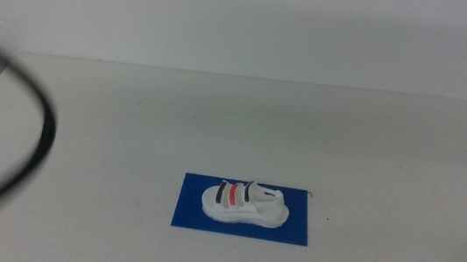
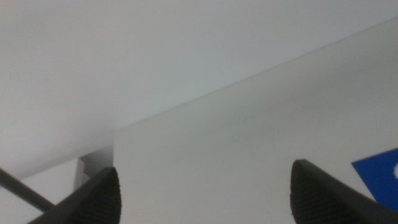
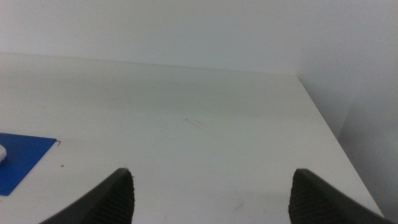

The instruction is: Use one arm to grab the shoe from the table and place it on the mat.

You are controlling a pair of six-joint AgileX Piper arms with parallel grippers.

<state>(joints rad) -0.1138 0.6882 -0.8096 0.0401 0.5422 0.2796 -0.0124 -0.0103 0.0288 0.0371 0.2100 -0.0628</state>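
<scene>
Sandal (image 1: 245,203) lies on its sole in the middle of the blue mat (image 1: 193,215), wholly inside its edges, so the placing looks done and nothing needs holding. Left gripper (image 2: 205,193) and right gripper (image 3: 211,196) both hang over bare white table (image 1: 348,135) well away from it, jaws spread wide and empty. It is a small white shoe, with black, red and pale straps crossing its top.

White table (image 1: 244,115); blue mat (image 1: 242,210) flat on it, near front edge.
</scene>
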